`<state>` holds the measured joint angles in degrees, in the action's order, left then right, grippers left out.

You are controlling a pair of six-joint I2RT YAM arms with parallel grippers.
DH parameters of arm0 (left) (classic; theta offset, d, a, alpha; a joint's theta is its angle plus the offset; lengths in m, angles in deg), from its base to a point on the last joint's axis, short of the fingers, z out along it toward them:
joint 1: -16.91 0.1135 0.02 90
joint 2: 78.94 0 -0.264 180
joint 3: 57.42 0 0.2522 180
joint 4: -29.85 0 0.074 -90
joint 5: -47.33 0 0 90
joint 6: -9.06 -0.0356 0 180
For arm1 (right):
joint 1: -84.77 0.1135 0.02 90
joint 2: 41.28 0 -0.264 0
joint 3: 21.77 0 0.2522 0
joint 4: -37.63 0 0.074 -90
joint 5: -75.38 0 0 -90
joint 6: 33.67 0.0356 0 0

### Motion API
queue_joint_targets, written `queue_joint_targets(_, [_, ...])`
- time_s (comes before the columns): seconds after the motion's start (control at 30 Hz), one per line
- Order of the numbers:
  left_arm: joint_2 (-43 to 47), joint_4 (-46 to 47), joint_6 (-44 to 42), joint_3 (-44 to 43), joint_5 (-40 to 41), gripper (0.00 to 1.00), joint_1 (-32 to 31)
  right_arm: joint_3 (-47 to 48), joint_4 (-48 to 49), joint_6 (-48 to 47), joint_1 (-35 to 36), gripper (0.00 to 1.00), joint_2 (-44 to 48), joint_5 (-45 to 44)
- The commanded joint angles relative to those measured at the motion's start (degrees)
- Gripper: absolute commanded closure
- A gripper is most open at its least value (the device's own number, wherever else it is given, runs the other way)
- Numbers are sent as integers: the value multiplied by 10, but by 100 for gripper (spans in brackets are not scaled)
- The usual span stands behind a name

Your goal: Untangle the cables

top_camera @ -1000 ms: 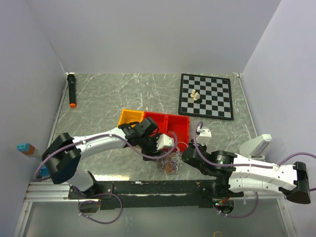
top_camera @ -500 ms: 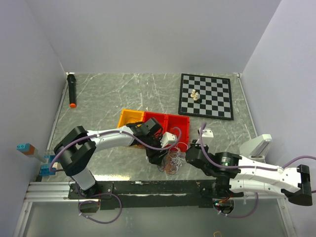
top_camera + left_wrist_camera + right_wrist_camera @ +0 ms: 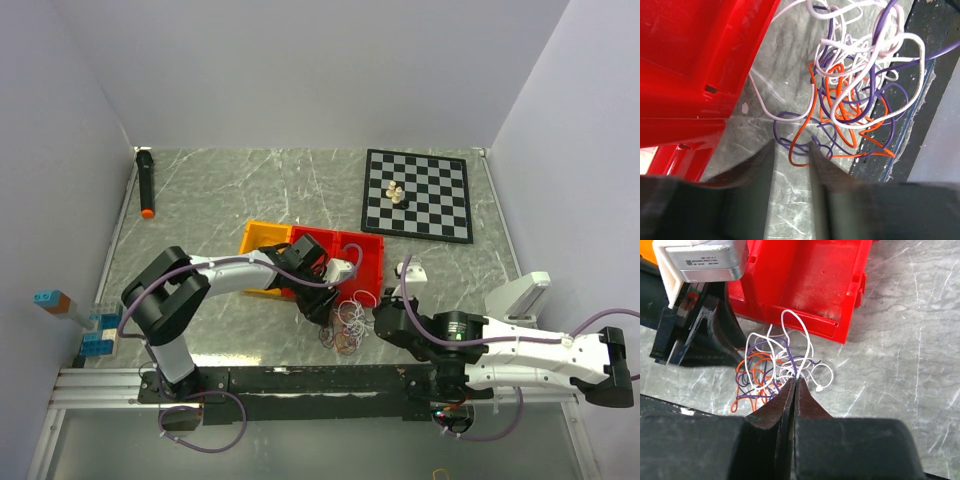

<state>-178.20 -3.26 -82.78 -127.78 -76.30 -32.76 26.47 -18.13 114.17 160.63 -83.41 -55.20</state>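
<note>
The step in hand is getting a first hold on the tangle from both sides. The cables (image 3: pixel 346 322) lie in one clump on the bench (image 3: pixel 220 190), between the two end effectors and touching or nearly touching both.

The left end effector (image 3: pixel 790 150) stands at a narrow gap with nothing clamped. The clump is just ahead of its tips and off to the right, the red bin (image 3: pixel 700 50) close on its left. An orange loop (image 3: pixel 792 156) reaches into the mouth of the gap, a purple one beside it.

The right end effector (image 3: pixel 794 384) has its jaws pressed together. The clump is straight ahead of its tips. A white strand (image 3: pixel 789 311) runs down right to the tips, but I cannot tell whether it is pinched.

Next, as I judge it, the left should nip the orange loop alone and draw it away from the right end effector. The right must anchor the rest, or the whole clump will simply drag along.
</note>
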Motion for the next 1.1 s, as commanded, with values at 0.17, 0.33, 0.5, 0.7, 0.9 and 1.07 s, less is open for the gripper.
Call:
queue_joint_targets(0.17, [34, -37, -18, -34, -7, 91, 1, 16, -5, 6, 13, 100, 12, -31])
queue_joint_targets(0.33, [88, -169, -84, -100, -30, 97, 5, 31, -23, -1, 14, 100, 18, -42])
queue_joint_targets(0.5, [144, -339, -219, -164, -92, 97, 21, 26, -30, 5, 14, 100, 18, -43])
queue_joint_targets(0.7, [230, -407, -244, -221, -88, 97, 36, 20, -15, 3, 14, 100, -24, -27])
queue_joint_targets(0.9, [261, -436, -231, -340, -66, 97, 41, 35, -27, 17, 14, 100, -76, -14])
queue_joint_targets(1.07, [282, -409, -196, -417, 19, 98, 52, 32, -36, 27, 17, 100, -82, -7])
